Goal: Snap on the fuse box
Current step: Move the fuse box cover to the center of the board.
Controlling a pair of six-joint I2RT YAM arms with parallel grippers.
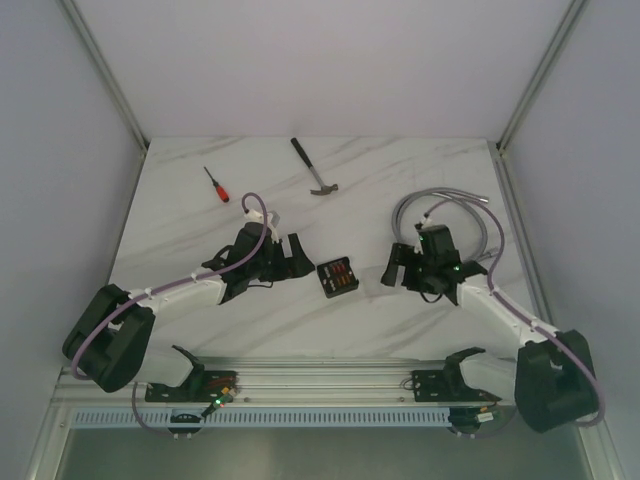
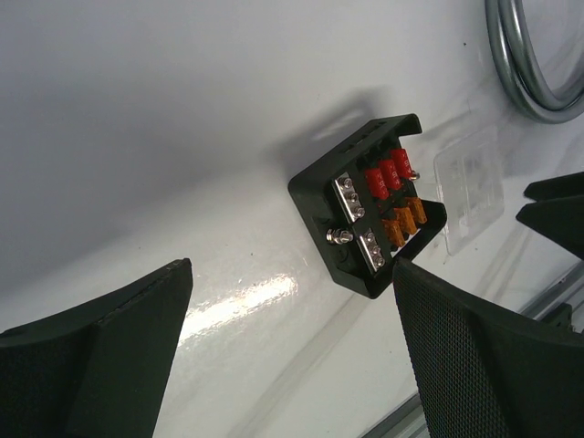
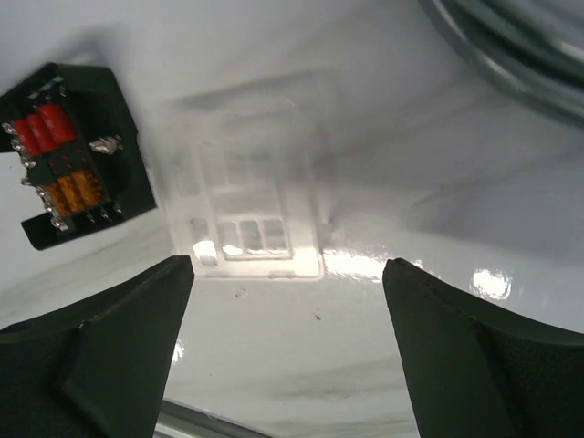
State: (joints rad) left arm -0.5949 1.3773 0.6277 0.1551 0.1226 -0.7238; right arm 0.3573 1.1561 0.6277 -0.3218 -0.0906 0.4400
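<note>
The fuse box (image 1: 337, 277) is a small black open box with red and orange fuses, lying on the white table between my two grippers. In the left wrist view the fuse box (image 2: 365, 205) sits just beyond my left gripper's fingertips, uncovered. A clear plastic cover (image 3: 251, 173) lies flat on the table to the right of the fuse box (image 3: 78, 155); the cover (image 2: 470, 187) also shows past the box. My left gripper (image 1: 290, 255) (image 2: 292, 274) is open and empty. My right gripper (image 1: 395, 265) (image 3: 287, 265) hovers open in front of the cover, holding nothing.
A hammer (image 1: 315, 170) and a red-handled screwdriver (image 1: 216, 185) lie at the back of the table. A grey corrugated cable (image 1: 450, 205) (image 3: 511, 46) loops behind the right arm. A metal rail (image 1: 330, 380) runs along the near edge.
</note>
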